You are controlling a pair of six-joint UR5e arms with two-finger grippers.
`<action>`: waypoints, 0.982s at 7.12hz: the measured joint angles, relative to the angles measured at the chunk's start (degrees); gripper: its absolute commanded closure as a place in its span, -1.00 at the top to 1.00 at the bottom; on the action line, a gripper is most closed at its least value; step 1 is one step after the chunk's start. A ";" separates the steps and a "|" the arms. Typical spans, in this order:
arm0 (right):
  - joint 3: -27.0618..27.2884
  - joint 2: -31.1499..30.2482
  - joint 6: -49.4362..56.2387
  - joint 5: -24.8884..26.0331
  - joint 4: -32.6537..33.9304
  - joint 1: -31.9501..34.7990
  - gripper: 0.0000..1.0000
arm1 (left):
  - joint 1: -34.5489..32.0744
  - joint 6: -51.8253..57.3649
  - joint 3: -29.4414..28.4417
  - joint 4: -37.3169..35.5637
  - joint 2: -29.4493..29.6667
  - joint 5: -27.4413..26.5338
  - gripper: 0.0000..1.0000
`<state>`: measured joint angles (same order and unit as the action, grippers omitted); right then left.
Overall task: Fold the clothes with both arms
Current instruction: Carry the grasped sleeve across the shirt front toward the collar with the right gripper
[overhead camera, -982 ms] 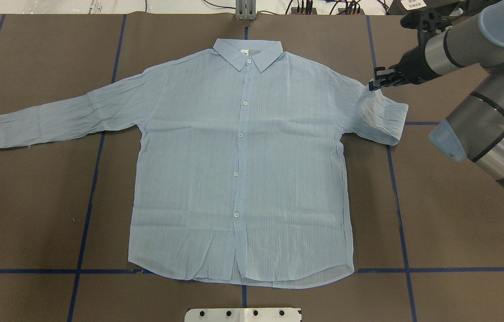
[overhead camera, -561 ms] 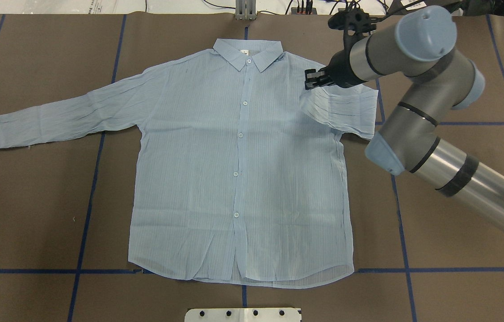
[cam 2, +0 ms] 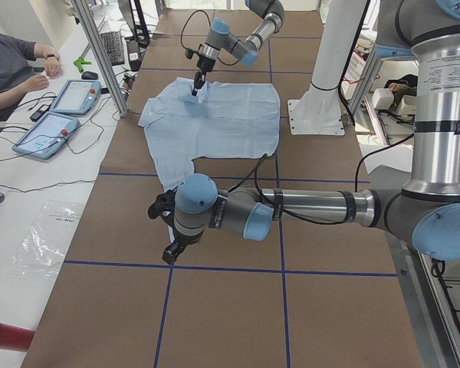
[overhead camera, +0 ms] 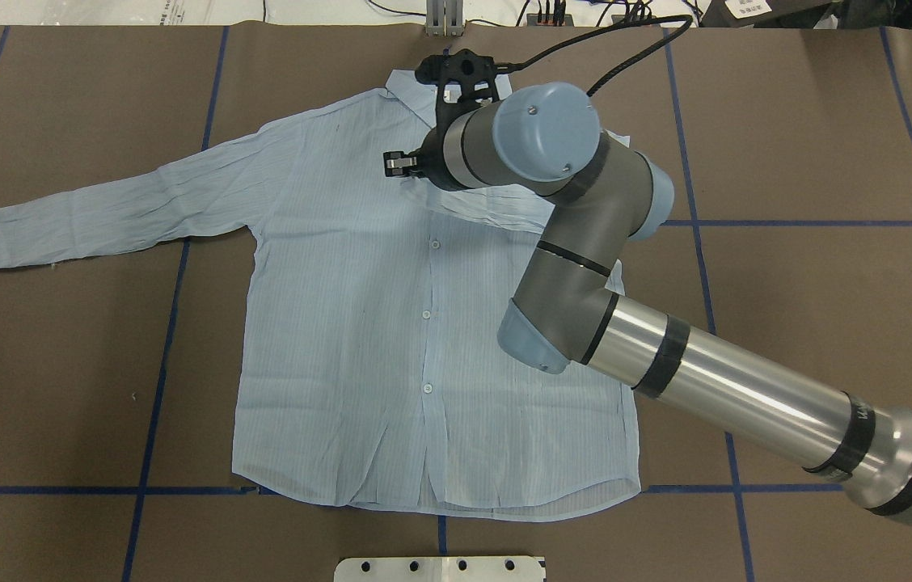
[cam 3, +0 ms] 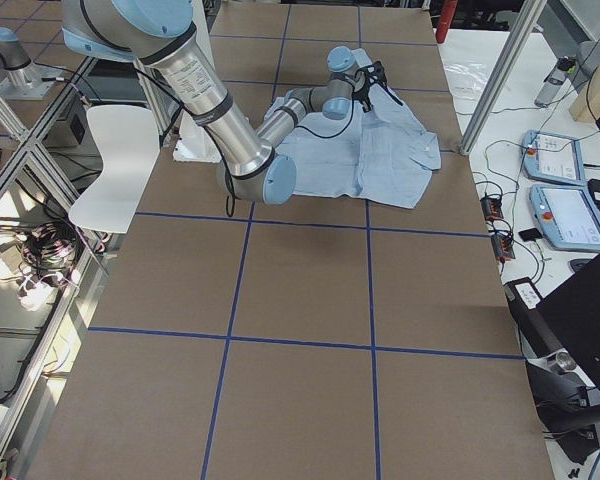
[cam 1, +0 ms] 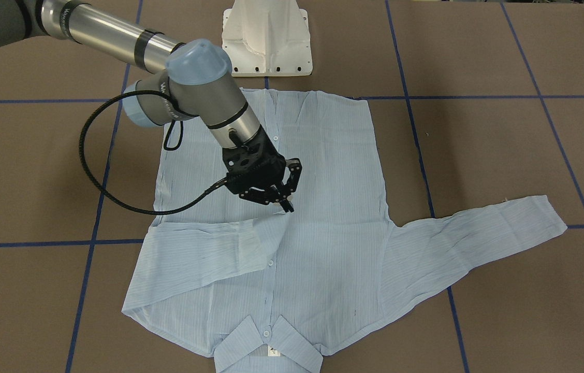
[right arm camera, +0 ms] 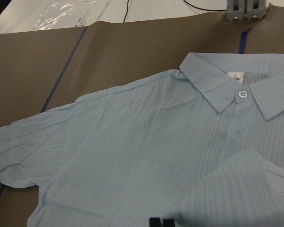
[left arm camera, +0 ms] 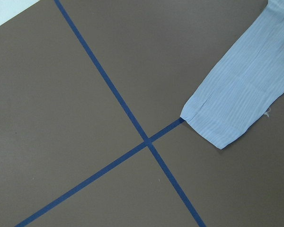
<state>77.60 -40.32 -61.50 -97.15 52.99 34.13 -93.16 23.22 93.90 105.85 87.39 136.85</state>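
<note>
The light blue striped shirt (overhead camera: 359, 323) lies flat, buttons up, collar (cam 1: 266, 347) toward the table's far edge. My right gripper (overhead camera: 394, 164) is shut on the cuff of the shirt's right-hand sleeve (cam 1: 209, 248) and holds it over the chest, just past the button line; it also shows in the front view (cam 1: 290, 206). That sleeve lies folded across the chest. The other sleeve (overhead camera: 100, 210) lies spread out, and its cuff (left arm camera: 227, 113) shows in the left wrist view. My left gripper (cam 2: 169, 251) hovers over bare table beside that cuff; I cannot tell whether it is open.
The white pedestal base (cam 1: 267, 41) stands at the robot's edge. Blue tape lines (overhead camera: 157, 388) cross the brown table cover. A grey bracket (overhead camera: 444, 20) sits at the far edge. An operator (cam 2: 8, 61) sits with tablets (cam 2: 50, 130) at the far side.
My right gripper has moved left with the sleeve cuff, from the shoulder across the chest past the buttons. The sleeve now lies folded over the shirt front.
</note>
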 measured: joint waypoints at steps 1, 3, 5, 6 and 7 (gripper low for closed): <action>-1.81 1.94 -0.02 3.44 -0.04 -2.38 -0.97 | 0.00 -0.01 -0.02 -0.02 -0.02 0.00 1.00; -4.23 3.09 -0.08 7.82 0.08 -6.54 0.98 | 0.00 -0.02 -0.03 -0.01 0.02 0.00 1.00; -7.28 5.77 0.02 10.43 4.64 -9.02 0.98 | 0.00 -0.02 -0.01 0.05 0.05 0.00 1.00; -8.83 8.76 -0.04 11.25 9.50 -9.52 0.98 | 0.00 -0.02 0.01 0.04 0.06 0.00 1.00; -9.88 10.66 -0.15 11.56 12.12 -9.68 0.99 | 0.00 -0.02 0.03 0.00 0.06 0.00 1.00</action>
<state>67.72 -29.65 -61.65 -85.59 65.11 24.45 -93.16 23.20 93.93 105.85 87.45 136.85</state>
